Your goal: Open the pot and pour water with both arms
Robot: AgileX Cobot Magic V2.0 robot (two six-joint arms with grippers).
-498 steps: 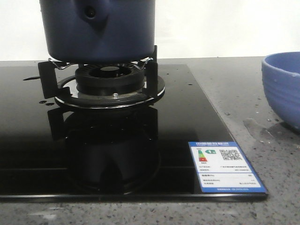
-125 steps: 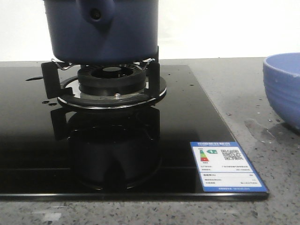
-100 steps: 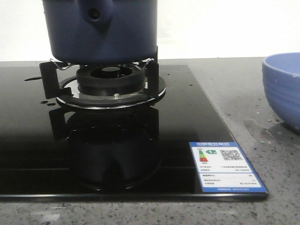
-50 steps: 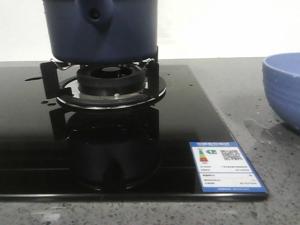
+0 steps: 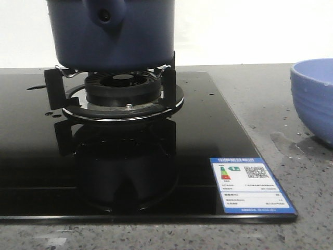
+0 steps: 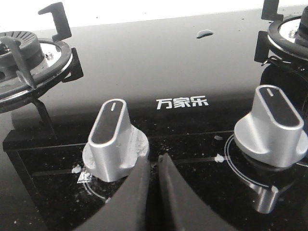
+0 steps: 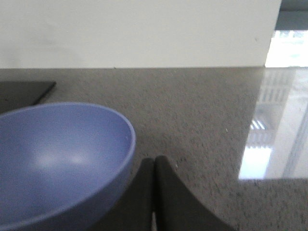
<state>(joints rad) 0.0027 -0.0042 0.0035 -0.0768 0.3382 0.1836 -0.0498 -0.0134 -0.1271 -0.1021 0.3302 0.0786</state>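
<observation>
The dark navy pot (image 5: 112, 34) sits on the burner stand (image 5: 122, 94) of the black glass hob; its top and any lid are cut off by the frame's upper edge. Its rounded handle mount with a dark hole (image 5: 105, 15) faces the front camera. A lighter blue bowl (image 5: 315, 96) stands on the grey counter at the right and also shows in the right wrist view (image 7: 57, 159). My left gripper (image 6: 153, 161) is shut and empty, low over the hob beside a silver knob (image 6: 111, 139). My right gripper (image 7: 154, 163) is shut and empty beside the bowl. Neither gripper shows in the front view.
A second silver knob (image 6: 272, 127) and a second burner (image 6: 29, 62) show in the left wrist view. A blue and white energy label (image 5: 250, 185) is stuck on the hob's front right corner. Water drops lie on the counter (image 5: 283, 143) near the bowl.
The front view's picture shifts slightly between frames; the pot, the burner and the bowl keep their places relative to each other.
</observation>
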